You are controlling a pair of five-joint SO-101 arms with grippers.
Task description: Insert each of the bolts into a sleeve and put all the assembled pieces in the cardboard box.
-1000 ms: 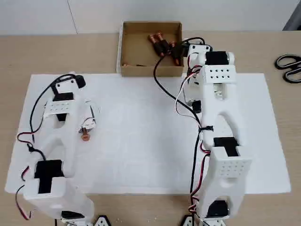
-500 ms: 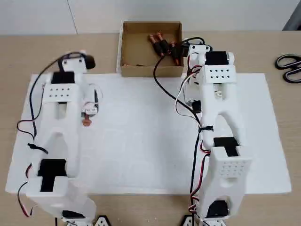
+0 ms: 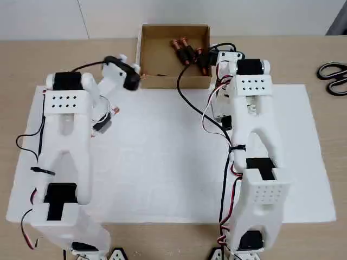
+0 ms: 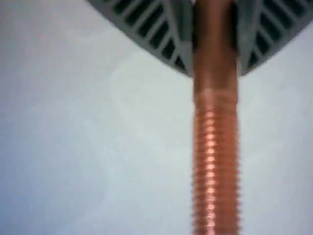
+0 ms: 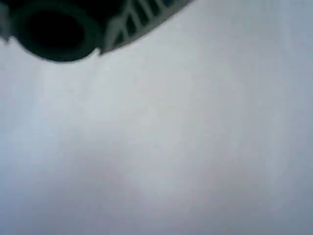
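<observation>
My left gripper (image 4: 215,71) is shut on a copper bolt (image 4: 215,147), whose threaded shank sticks out past the grey fingers (image 4: 151,29). In the high view this gripper (image 3: 104,120) hangs over the white sheet, left of centre, and the bolt's tip (image 3: 115,111) peeks out beside it. My right gripper (image 5: 54,41) is shut on a black sleeve (image 5: 54,29) with its round bore facing the camera. The right arm (image 3: 246,92) stands beside the cardboard box (image 3: 173,82). Several assembled pieces (image 3: 188,51) lie in the box's back right corner.
A white sheet (image 3: 162,162) covers the table's middle. Black scissors (image 3: 333,76) lie on the bare wood at the far right. A black cable (image 3: 195,105) runs from the right arm's wrist across the sheet.
The left arm has stretched away from the table's front and turned its wrist toward the box, carrying the bolt with it. The right arm has not moved.
</observation>
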